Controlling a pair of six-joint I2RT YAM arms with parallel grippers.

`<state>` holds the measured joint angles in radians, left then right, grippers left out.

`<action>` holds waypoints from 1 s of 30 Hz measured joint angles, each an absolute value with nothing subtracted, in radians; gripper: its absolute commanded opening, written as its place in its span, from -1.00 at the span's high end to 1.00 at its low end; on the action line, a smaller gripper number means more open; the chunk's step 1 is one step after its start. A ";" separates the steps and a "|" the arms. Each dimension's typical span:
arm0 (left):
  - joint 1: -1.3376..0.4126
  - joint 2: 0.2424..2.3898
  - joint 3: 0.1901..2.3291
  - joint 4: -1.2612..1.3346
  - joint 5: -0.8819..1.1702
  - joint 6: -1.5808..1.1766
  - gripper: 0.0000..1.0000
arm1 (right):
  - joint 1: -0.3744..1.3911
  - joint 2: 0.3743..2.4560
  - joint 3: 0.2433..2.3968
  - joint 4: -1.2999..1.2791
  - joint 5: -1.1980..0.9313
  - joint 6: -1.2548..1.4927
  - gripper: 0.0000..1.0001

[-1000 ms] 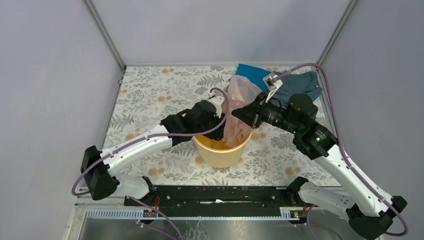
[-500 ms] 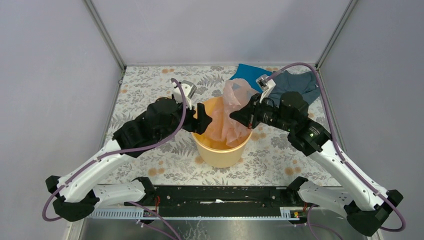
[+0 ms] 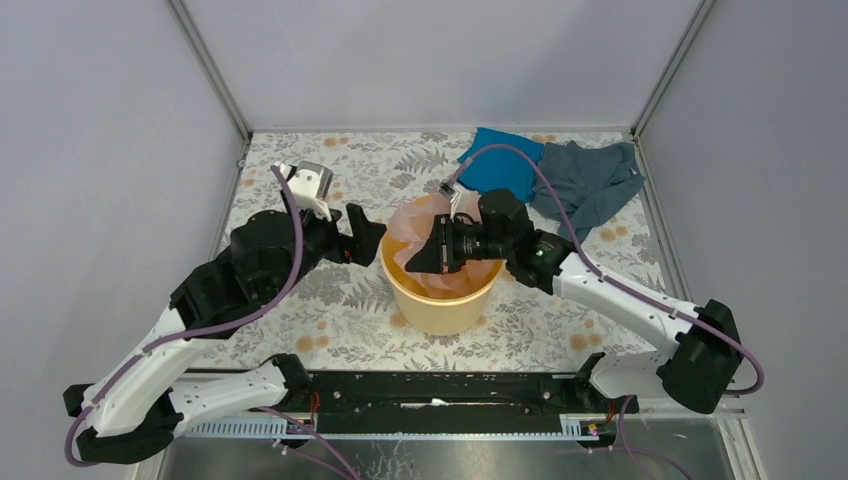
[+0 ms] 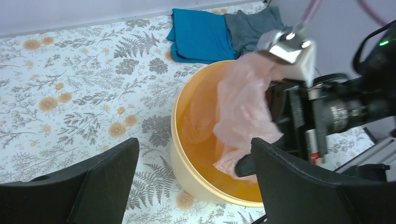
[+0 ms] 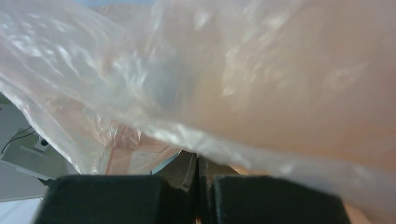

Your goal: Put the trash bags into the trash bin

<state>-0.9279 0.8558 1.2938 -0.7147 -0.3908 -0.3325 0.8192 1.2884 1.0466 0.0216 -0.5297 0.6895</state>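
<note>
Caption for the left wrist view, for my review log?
Open left gripper faces the orange bucket while the right gripper holds the pink bag inside it, blue cloth beyond.

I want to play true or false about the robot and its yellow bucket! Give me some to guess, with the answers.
1. The pink bag hangs partly inside the yellow bucket. True.
2. The left gripper holds the bag. False: it is open and empty; the right gripper is shut on the bag.
3. The blue cloth lies in the bucket. False: it lies on the table beside the grey cloth.
4. The bucket stands upright. True.
</note>
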 measured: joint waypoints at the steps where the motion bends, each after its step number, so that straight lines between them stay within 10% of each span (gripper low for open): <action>1: -0.928 0.850 1.296 -0.714 -0.389 -0.332 -0.96 | 0.824 1.296 1.035 0.025 -0.534 0.705 1.00; 12: -0.925 0.904 1.311 -0.656 -0.231 -0.439 -0.97 | 0.825 1.291 1.101 -0.133 -0.393 0.661 1.00; 17: -0.925 1.009 1.319 -0.625 -0.210 -0.491 -0.39 | 0.825 1.261 1.106 -0.175 -0.371 0.635 0.96; 26: -0.922 1.097 1.324 -0.677 -0.303 -0.473 0.68 | 0.825 1.187 1.106 -0.234 -0.344 0.580 0.05; 30: -0.916 1.057 1.325 -0.696 -0.339 -0.443 0.85 | 0.831 1.168 1.122 -0.312 -0.321 0.491 -0.38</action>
<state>-0.9157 1.0569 1.3254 -0.6956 -0.3389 -0.4435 0.8314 1.1683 1.1225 -0.3119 -0.3210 0.4911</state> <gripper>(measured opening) 0.116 0.587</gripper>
